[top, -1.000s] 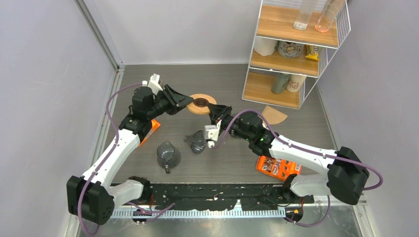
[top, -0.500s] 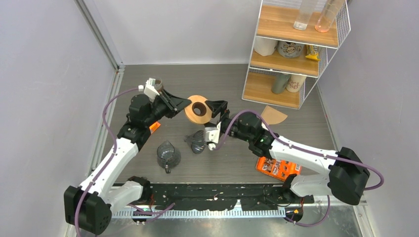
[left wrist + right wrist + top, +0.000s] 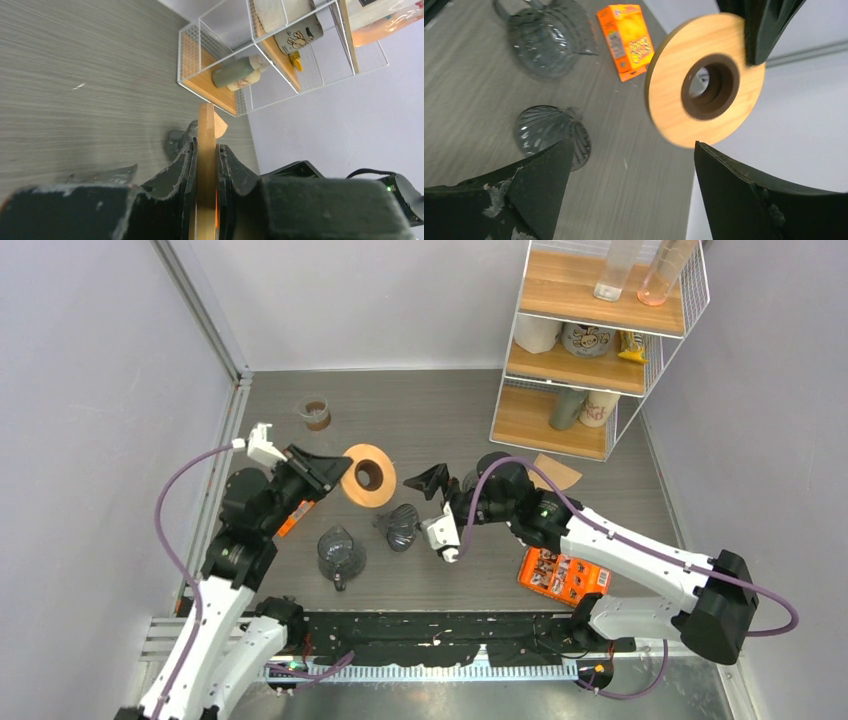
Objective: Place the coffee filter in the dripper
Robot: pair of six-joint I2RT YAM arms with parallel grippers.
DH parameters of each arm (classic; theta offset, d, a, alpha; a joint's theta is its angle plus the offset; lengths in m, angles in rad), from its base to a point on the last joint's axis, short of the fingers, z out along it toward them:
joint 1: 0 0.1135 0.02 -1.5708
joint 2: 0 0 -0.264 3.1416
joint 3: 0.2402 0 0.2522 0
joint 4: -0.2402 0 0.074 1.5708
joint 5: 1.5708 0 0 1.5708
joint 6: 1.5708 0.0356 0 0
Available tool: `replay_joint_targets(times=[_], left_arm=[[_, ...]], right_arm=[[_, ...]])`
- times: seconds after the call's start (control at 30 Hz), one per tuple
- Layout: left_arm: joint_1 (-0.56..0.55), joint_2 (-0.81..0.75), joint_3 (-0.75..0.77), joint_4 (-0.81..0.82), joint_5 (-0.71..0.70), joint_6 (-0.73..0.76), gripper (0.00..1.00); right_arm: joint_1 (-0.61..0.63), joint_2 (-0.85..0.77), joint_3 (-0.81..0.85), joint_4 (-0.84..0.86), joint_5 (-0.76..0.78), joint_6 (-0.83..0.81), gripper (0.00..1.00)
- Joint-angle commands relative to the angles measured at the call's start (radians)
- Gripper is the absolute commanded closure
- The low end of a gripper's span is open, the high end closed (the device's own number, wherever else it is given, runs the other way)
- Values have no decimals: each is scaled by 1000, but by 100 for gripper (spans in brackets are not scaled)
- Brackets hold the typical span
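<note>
My left gripper (image 3: 325, 472) is shut on the rim of a round wooden ring (image 3: 367, 474) with a dark centre hole and holds it tilted above the table. In the left wrist view the ring (image 3: 206, 130) stands edge-on between the closed jaws (image 3: 206, 150). My right gripper (image 3: 445, 483) is open just right of the ring, holding nothing; its wrist view shows the ring (image 3: 674, 110) ahead of the spread fingers (image 3: 631, 145). A grey ribbed glass dripper (image 3: 400, 527) lies below the ring, and a larger glass jug stands to its left. The tan coffee filter (image 3: 553, 472) lies flat by the shelf foot.
A white wire shelf (image 3: 600, 360) with wooden boards, mugs and bottles stands at the back right. An orange box (image 3: 290, 515) lies under my left arm. An orange pack (image 3: 563, 577) lies near my right arm. A small glass cup (image 3: 315, 412) stands at the back left.
My right gripper opened and let go of the wooden ring. My left arm drew back to the left with the ring, uncovering the small cup.
</note>
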Motion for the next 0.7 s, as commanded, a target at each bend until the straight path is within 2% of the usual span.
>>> replay_joint_targets(times=[0.0, 0.1, 0.13, 0.23, 0.37, 0.5, 0.67], left_arm=[[11, -166, -8, -234, -96, 92, 100], [12, -265, -35, -406, -148, 114, 100], [13, -293, -53, -442, -166, 111, 100], [12, -371, -106, -527, -192, 89, 100], [13, -465, -150, -619, -249, 66, 100], [12, -533, -195, -623, -273, 30, 100], [12, -546, -213, -621, -300, -3, 100]], right_arm=[[-20, -43, 46, -105, -109, 8, 5], [-49, -40, 56, 11, -62, 248, 4], [-57, -36, 60, 100, -42, 309, 5], [-116, -12, 62, 339, 104, 656, 5], [-195, 41, 122, 413, 236, 947, 5], [-242, 69, 137, 469, 237, 1084, 5], [-246, 73, 71, 517, 223, 1085, 5]])
